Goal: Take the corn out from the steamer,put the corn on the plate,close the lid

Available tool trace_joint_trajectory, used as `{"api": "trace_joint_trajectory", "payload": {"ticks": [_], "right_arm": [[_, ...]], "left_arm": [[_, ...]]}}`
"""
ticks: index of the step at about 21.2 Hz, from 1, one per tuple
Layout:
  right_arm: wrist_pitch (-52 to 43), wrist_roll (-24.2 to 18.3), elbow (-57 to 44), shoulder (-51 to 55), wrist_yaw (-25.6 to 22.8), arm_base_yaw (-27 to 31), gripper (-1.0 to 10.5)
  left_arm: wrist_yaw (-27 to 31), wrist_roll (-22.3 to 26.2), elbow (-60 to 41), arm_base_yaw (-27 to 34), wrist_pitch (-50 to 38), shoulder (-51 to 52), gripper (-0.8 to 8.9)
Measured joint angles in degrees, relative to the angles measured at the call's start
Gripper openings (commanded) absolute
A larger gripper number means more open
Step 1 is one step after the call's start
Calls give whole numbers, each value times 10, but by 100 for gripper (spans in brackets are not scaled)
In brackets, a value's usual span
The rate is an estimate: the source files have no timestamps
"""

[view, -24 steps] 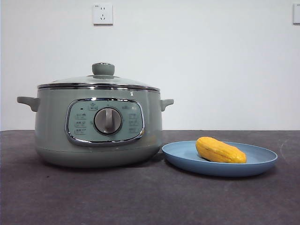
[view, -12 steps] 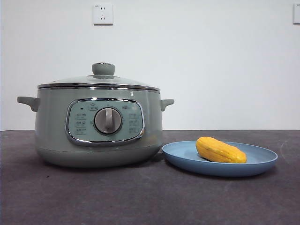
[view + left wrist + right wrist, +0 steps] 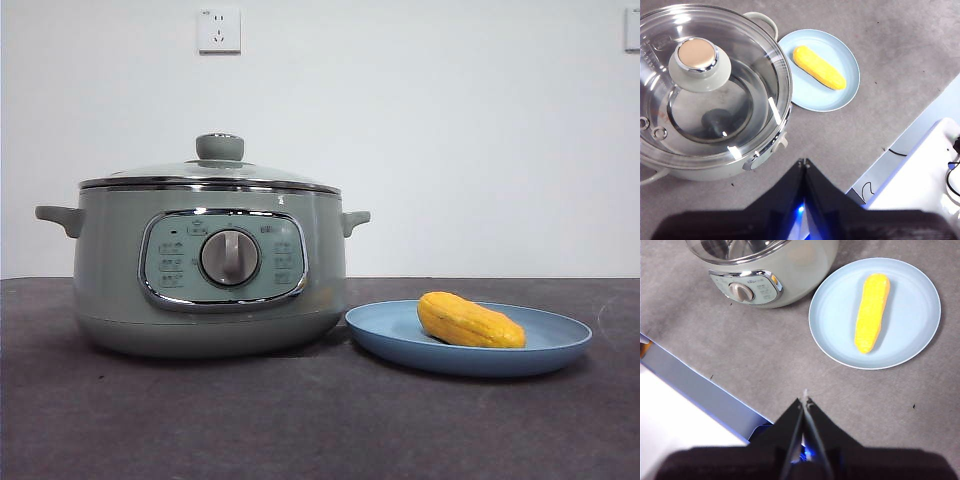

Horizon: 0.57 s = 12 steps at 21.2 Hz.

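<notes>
Corn [image 3: 470, 320] lies flat on the plate [image 3: 560, 352], right of the steamer [image 3: 110, 270], long axis running left-right across the plate. Lid [image 3: 215, 172] sits on the steamer, knob up. Looks like all steps are done. Left gripper [image 3: 803, 162] is clenched, empty, high above the table near the steamer; right gripper [image 3: 804, 399] is clenched, empty, high on the plate side, so nearer the corn. Nothing held.

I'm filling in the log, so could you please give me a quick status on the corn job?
Left gripper and right gripper shut, empty, held high. Corn on plate. Lid on steamer. Nothing in the way.
</notes>
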<state>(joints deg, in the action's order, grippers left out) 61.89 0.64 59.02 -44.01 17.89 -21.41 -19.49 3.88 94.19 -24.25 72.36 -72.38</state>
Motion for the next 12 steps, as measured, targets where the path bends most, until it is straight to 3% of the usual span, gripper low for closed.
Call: {"api": "trace_joint_trajectory", "payload": {"ticks": [8, 12], "right_arm": [[0, 0, 0, 0, 0, 0, 1], [0, 0, 0, 0, 0, 0, 1]], "left_arm": [[3, 1, 0, 0, -13, 0, -4], [56, 17, 0, 0, -23, 0, -3]]}}
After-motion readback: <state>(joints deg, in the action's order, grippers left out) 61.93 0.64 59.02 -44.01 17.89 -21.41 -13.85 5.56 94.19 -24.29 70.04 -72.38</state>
